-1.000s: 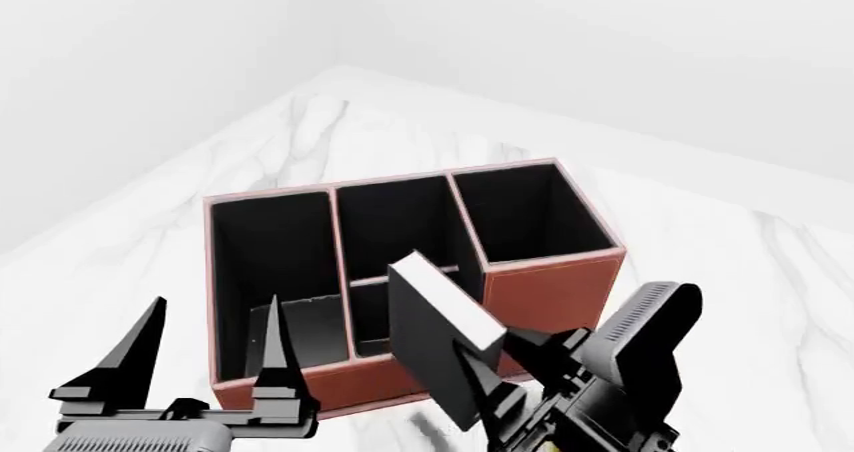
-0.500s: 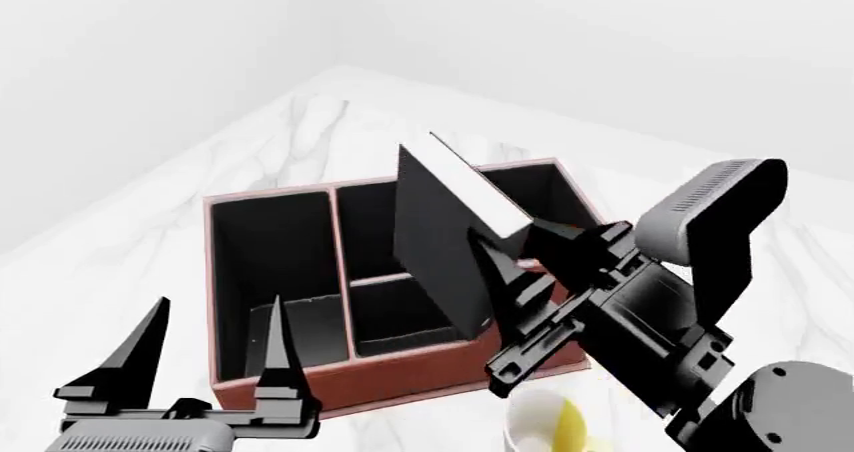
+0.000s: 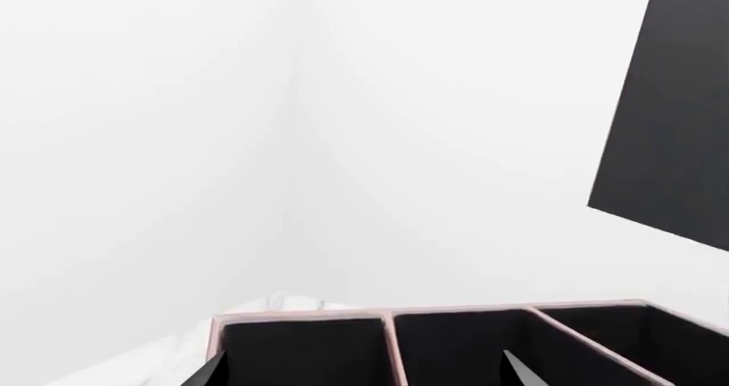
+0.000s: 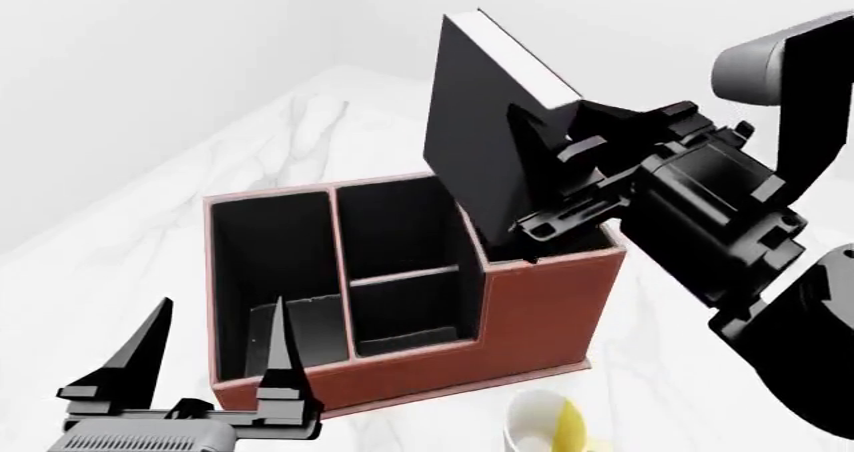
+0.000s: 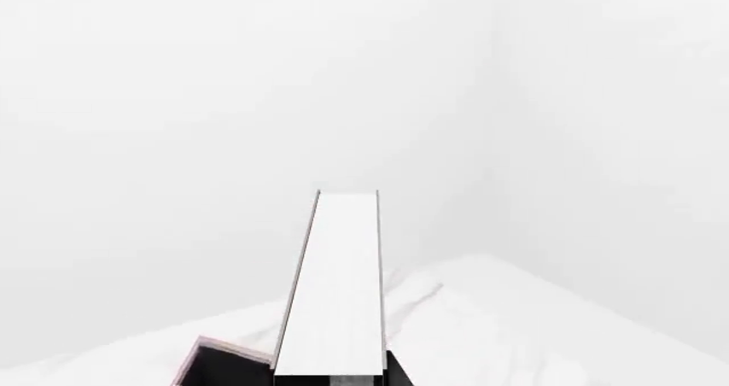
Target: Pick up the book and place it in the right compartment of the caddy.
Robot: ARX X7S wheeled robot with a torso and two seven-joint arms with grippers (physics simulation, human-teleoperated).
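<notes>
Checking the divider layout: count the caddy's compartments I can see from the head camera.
4. In the caddy: a large cell at its left end, two middle cells, far and near, and the right compartment, mostly hidden behind the book.

– Straight ahead?
– White page edge of the book (image 5: 336, 283), a long pale strip running away, thin dark cover lines along both sides
– Below?
– Reddish-brown corner of the caddy (image 5: 217, 359), black inside, on the white marbled table (image 5: 501, 318)

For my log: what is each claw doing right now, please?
Left claw: open, holding nothing.
Right claw: closed on the book, raised above the caddy.
</notes>
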